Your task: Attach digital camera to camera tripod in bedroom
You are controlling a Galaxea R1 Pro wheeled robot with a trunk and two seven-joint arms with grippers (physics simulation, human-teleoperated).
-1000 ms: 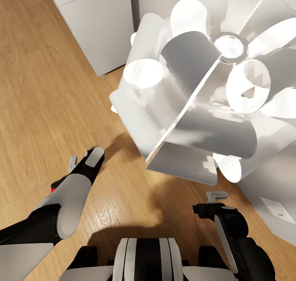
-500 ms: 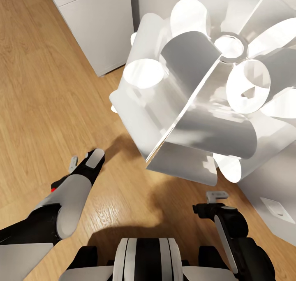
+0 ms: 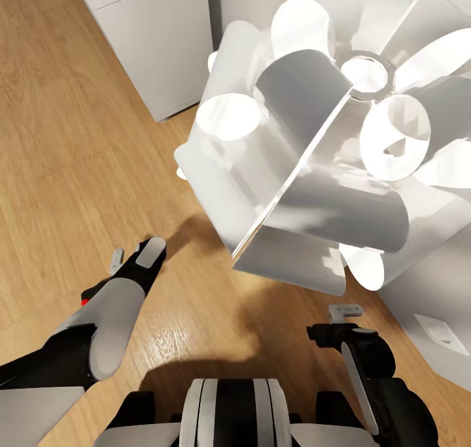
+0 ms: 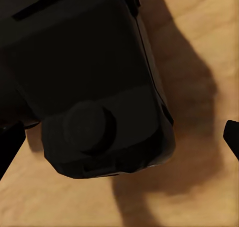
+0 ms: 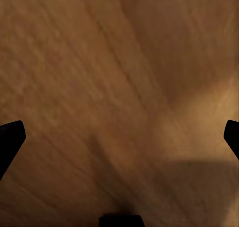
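The digital camera (image 4: 94, 87) is a black boxy body with a round knob. It hangs over the wooden floor between the fingers of my left gripper (image 4: 119, 142) and casts a shadow below. The gripper's dark fingertips (image 4: 10, 149) stand wide apart at either side of it. In the head view a small red and black bit of the camera (image 3: 85, 298) peeks out beside my left forearm. My right gripper (image 5: 119, 132) is open over bare floor, and its black wrist (image 3: 327, 332) hangs low at the right. The camera tripod is out of view.
A big white petal floor lamp (image 3: 327, 146) looms right in front of me, close above both arms. A white cabinet (image 3: 157, 35) stands behind it at the upper left. White furniture (image 3: 438, 329) sits at the right edge. Light wooden floor (image 3: 65, 159) stretches away to the left.
My left wrist has dropped a touch toward me. The lamp, the cabinet and my right arm have not moved.
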